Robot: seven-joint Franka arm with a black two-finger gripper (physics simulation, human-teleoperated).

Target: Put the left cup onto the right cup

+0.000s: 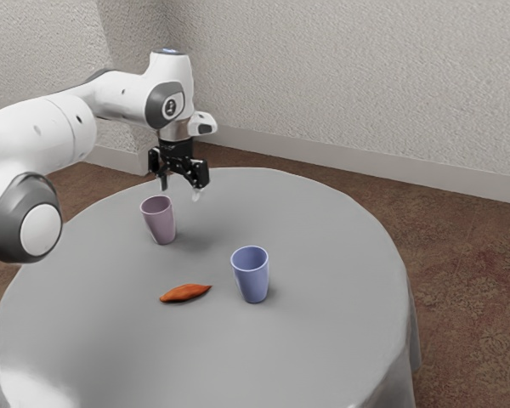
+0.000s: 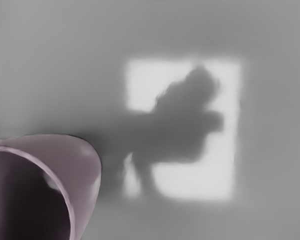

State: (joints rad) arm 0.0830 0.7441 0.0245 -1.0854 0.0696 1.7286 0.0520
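Mauve cup: upright on tabletop, well apart from blue cup, on its arm side.
Claw: spread, empty, above that same side.
Handling: probably light, stiff, slick; pinch the rim wall.

Seemingly overhead light throws shadow on table.

Mauve cup, periwinkle cup, orange sweet potato, grey table

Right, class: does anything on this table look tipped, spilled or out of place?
Nothing is tipped or spilled: the mauve cup and the blue cup stand upright, apart. Only the orange object, lying flat near the blue cup, seems unrelated.
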